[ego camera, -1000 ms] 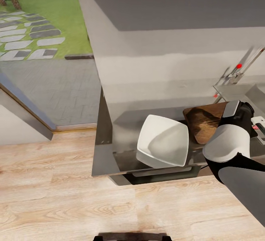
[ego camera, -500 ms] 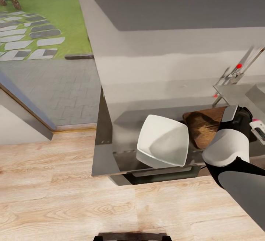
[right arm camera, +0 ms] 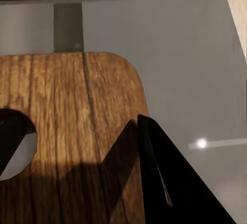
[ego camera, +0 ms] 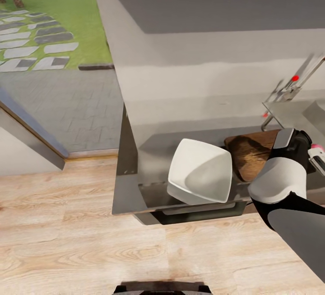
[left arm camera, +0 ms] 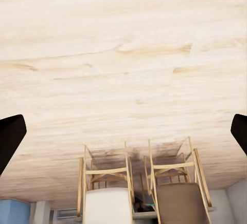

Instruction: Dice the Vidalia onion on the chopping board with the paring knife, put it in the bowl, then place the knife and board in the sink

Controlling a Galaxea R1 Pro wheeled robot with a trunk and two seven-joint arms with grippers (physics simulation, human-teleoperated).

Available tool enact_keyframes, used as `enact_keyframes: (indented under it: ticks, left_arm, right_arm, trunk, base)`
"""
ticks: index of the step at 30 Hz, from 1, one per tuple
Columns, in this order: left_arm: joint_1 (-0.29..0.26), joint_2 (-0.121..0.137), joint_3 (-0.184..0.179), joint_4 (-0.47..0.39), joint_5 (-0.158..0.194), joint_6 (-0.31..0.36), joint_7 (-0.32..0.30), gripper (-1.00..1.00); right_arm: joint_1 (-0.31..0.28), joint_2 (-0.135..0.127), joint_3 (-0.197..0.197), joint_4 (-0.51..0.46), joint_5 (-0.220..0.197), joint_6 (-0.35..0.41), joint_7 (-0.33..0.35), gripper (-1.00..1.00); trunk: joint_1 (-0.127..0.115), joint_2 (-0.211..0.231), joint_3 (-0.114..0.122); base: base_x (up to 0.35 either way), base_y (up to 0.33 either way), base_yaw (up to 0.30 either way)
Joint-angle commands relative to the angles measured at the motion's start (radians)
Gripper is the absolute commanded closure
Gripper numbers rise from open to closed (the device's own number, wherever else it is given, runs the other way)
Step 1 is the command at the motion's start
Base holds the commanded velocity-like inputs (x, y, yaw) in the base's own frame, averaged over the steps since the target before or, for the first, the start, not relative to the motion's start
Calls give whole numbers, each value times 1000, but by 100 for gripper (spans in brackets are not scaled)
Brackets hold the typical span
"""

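Board at counter's right end, short edge against sink drainboard; bowl just beside it, at counter's front edge. Right gripper holds board's handle-slot end, one finger in slot, other against outer edge. Left gripper spread wide, over floor facing chairs. Red bit by right wrist possibly knife; I can't confirm, view poor. Onion unseen. My judgement: approach over. Doing an approach well: I square wrist to target, lower slowly, close only once fingers straddle it.
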Motion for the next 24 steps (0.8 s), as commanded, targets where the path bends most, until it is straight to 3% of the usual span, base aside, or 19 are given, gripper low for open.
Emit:
enact_keyframes:
  ticks: [1, 11, 24]
  left_arm:
    - [1, 1, -5, -3, 7, 4, 2, -100]
    - [1, 1, -5, -3, 7, 4, 2, -100]
    - [1, 1, -5, -3, 7, 4, 3, -100]
  right_arm:
    - [5, 0, -1, 18, 30, -9, 0, 100]
    - [5, 0, -1, 17, 29, -9, 1, 100]
    - [5, 1, -1, 16, 31, -9, 0, 100]
  trunk:
    - [1, -1, -3]
    - [1, -1, -15]
    - [1, -1, 3]
  base:
    - [0, 0, 0]
    - [0, 0, 0]
    - [0, 0, -27]
